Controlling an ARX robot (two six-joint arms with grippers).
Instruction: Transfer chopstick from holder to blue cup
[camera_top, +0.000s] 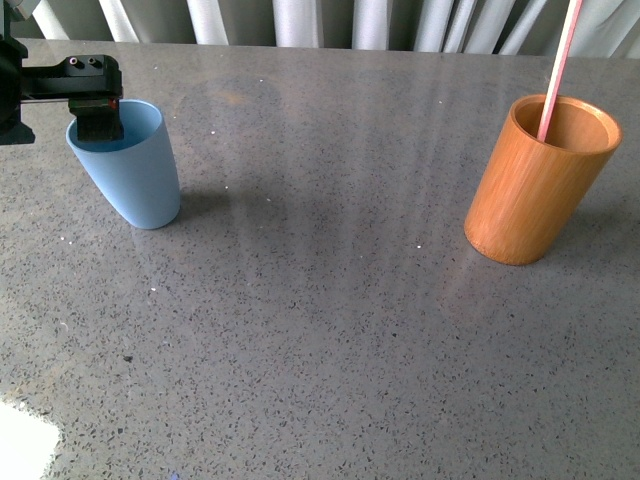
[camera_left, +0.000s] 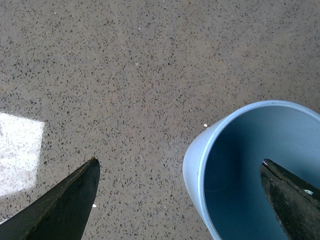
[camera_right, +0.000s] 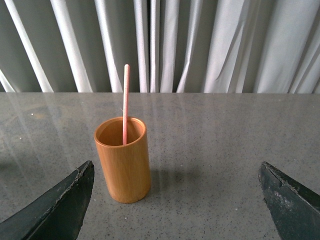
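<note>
The blue cup (camera_top: 130, 170) stands at the far left of the table, nothing inside it. My left gripper (camera_top: 95, 110) hangs open at its rim. In the left wrist view the gripper (camera_left: 179, 161) straddles the blue cup's (camera_left: 200, 160) wall: one finger (camera_left: 292, 200) is over the inside, the other (camera_left: 65, 205) over the table outside. The bamboo holder (camera_top: 540, 180) stands at the right with one pink chopstick (camera_top: 560, 65) leaning in it. My right gripper (camera_right: 176, 164) is open and empty, well short of the holder (camera_right: 124, 165) and the chopstick (camera_right: 125, 100).
The grey speckled tabletop (camera_top: 330, 320) stretches between cup and holder. White curtains (camera_right: 210, 45) hang behind the table's far edge. A bright patch of light (camera_top: 25, 445) lies at the front left corner.
</note>
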